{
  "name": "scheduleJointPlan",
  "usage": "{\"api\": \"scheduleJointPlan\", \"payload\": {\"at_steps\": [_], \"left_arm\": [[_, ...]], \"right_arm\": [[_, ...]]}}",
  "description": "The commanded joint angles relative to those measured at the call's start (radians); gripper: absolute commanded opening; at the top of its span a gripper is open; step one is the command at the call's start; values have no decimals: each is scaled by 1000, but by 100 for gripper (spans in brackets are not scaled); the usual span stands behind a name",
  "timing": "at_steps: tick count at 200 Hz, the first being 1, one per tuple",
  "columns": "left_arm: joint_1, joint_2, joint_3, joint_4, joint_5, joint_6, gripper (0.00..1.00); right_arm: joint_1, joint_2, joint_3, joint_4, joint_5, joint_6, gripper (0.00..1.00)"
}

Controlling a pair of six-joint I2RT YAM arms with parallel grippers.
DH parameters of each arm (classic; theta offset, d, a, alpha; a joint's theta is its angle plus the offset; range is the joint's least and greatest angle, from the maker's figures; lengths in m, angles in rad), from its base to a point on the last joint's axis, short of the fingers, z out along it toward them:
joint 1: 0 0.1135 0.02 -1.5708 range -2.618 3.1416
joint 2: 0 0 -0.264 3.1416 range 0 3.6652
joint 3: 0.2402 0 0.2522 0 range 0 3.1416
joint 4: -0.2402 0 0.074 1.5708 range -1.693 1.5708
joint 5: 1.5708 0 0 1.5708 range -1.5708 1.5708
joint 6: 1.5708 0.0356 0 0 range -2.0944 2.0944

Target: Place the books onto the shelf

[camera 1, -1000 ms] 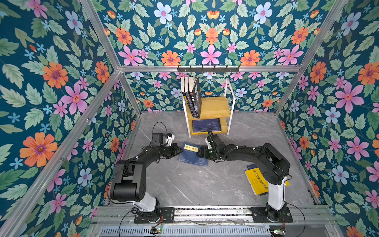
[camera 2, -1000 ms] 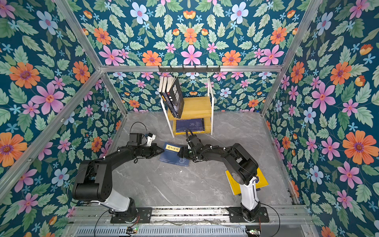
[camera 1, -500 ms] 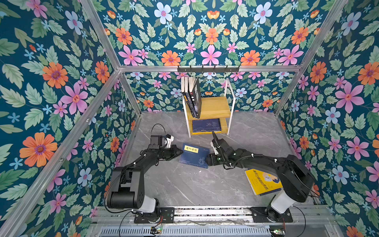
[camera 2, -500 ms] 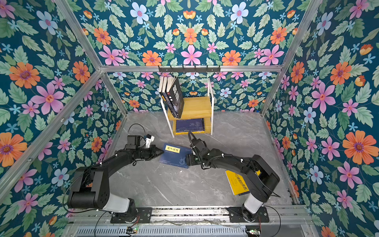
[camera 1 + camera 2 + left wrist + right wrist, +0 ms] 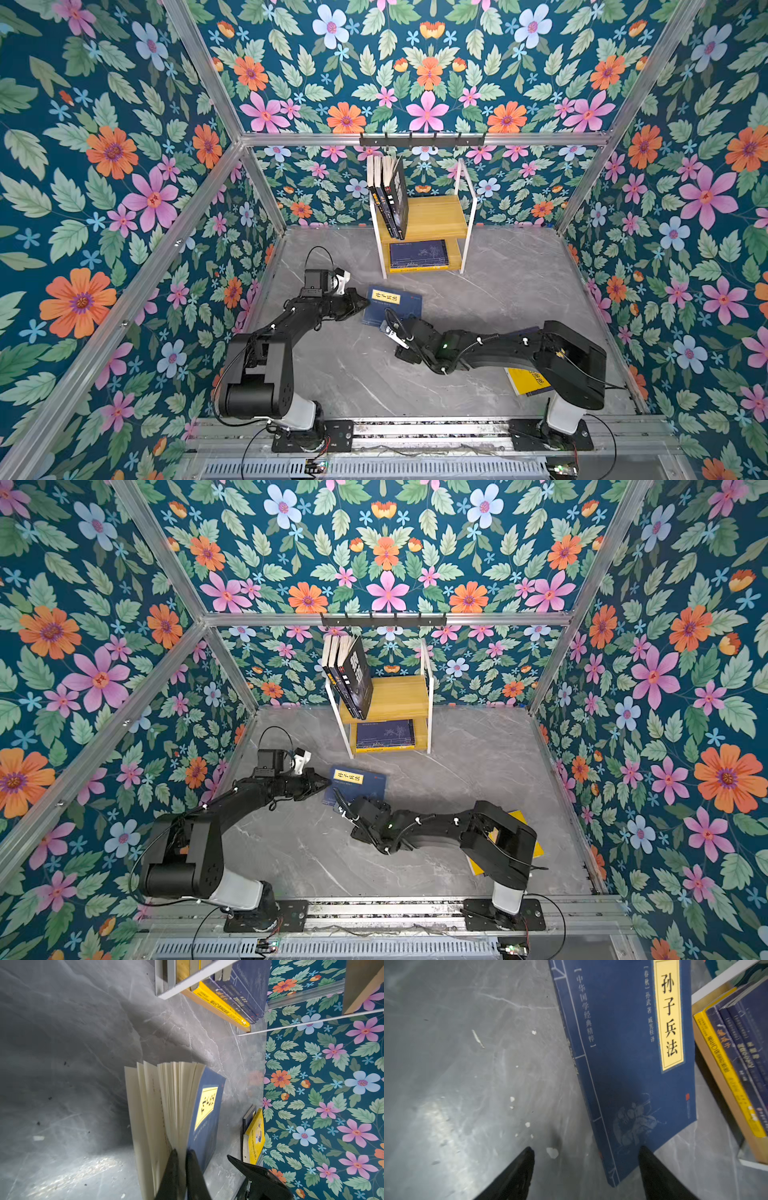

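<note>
A navy book (image 5: 392,307) (image 5: 359,785) with a yellow title label is held up off the grey floor in front of the shelf (image 5: 432,216) (image 5: 399,696). My left gripper (image 5: 363,303) (image 5: 181,1153) is shut on that book's left edge, pinching the cover and some pages while the rest fan out. My right gripper (image 5: 388,328) (image 5: 585,1151) stands open at the book's near corner, which lies between its fingers without being held. Three dark books (image 5: 390,195) stand upright on the shelf's top board. A stack topped by a navy book (image 5: 417,253) lies flat on the lower board.
A yellow book (image 5: 530,380) (image 5: 255,1134) lies on the floor at the front right, partly under my right arm. A black hook rail (image 5: 422,140) hangs on the back wall above the shelf. Flowered walls close in the floor on three sides.
My right gripper has pulled back from the book's right side to its near corner, and that arm has risen a little. The left gripper has kept its hold on the book.
</note>
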Motion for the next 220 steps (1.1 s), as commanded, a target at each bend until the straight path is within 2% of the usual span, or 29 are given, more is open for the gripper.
{"api": "scheduleJointPlan", "payload": {"at_steps": [1,41,59,86,103,109,124,134,143,164,190,220], "left_arm": [[1,35,4,8,27,-19,0],[0,42,14,3,47,-37,0],[0,34,1,16,51,-43,0],[0,42,-5,25,57,-49,0],[0,44,-3,25,58,-57,0],[0,43,-1,25,58,-55,1],[0,33,-3,24,48,-48,11],[2,21,-6,23,42,-38,24],[3,9,-7,18,30,-28,35],[13,-23,-8,7,-2,-7,45],[36,-65,-6,-15,-40,57,62],[66,-136,-17,-27,-84,165,79]], "right_arm": [[1,36,9,147,90,-141,76],[1,125,28,225,135,-230,73],[1,159,30,304,174,-280,66],[-2,212,63,327,197,-331,40],[-2,229,59,379,227,-367,17],[-3,227,58,384,232,-375,12],[-5,214,45,390,237,-386,5],[-7,200,32,394,238,-387,0],[-7,187,21,393,234,-389,0],[-8,159,-5,387,227,-403,0],[-8,119,-30,355,227,-404,0],[-10,40,-59,208,175,-357,0]]}}
